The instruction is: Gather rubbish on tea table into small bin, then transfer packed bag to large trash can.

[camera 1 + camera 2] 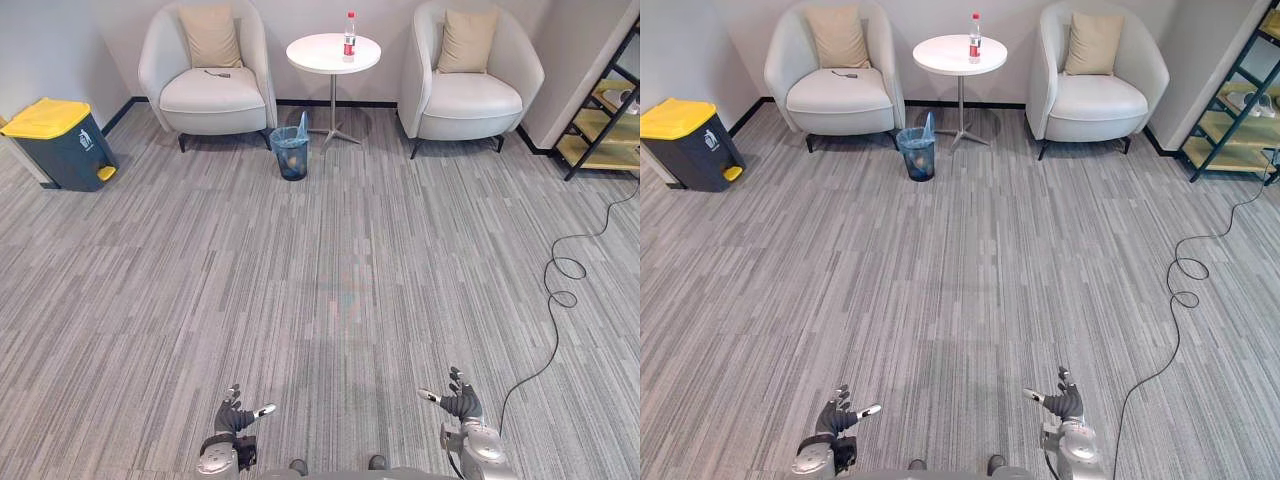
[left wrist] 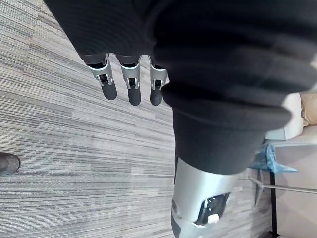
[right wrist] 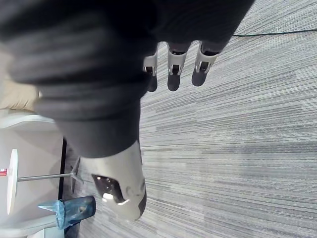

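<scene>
Far across the carpet stands a round white tea table between two armchairs, with a red-labelled plastic bottle upright on it. Beside its foot sits a small bin lined with a blue bag. A large dark trash can with a yellow lid stands at the far left by the wall. My left hand and right hand hover low at the near edge, both open and empty, fingers straight. The small bin also appears in the right wrist view.
Two white armchairs with beige cushions flank the table; a small dark item lies on the left seat. A black and yellow shelf stands at the far right. Wide grey carpet lies between me and the table.
</scene>
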Controlling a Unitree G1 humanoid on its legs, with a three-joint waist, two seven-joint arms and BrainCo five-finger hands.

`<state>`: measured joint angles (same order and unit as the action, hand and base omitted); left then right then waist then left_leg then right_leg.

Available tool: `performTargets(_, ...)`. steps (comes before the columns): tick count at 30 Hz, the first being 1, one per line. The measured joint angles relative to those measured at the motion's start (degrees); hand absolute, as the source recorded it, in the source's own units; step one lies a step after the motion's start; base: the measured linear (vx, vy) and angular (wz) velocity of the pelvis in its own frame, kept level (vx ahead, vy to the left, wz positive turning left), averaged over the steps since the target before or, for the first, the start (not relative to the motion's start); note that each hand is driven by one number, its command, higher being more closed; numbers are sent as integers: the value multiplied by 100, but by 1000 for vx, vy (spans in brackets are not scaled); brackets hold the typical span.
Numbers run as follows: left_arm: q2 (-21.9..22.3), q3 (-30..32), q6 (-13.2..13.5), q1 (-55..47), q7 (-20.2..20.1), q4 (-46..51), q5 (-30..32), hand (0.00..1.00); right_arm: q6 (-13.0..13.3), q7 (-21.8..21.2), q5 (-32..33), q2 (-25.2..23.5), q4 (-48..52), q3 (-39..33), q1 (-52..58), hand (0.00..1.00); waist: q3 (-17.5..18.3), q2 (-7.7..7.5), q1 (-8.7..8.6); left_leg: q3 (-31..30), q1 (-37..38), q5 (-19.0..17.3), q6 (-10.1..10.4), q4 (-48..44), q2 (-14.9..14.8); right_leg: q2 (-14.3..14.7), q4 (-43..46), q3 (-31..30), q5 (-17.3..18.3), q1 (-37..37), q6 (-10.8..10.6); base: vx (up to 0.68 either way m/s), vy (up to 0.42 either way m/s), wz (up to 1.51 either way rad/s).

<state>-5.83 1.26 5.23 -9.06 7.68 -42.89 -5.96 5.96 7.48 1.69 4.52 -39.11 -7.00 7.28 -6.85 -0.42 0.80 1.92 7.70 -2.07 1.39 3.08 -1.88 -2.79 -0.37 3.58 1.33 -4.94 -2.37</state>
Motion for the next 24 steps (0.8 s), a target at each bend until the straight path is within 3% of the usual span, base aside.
performTargets(24, 115, 29, -4, 1, -4, -276, 90, 0, -12, -7, 231, -16, -473, -48, -46, 0, 9, 13, 2, 67, -3, -1, 1, 95, 1, 8, -143, -45, -30, 4, -33, 0, -2, -1)
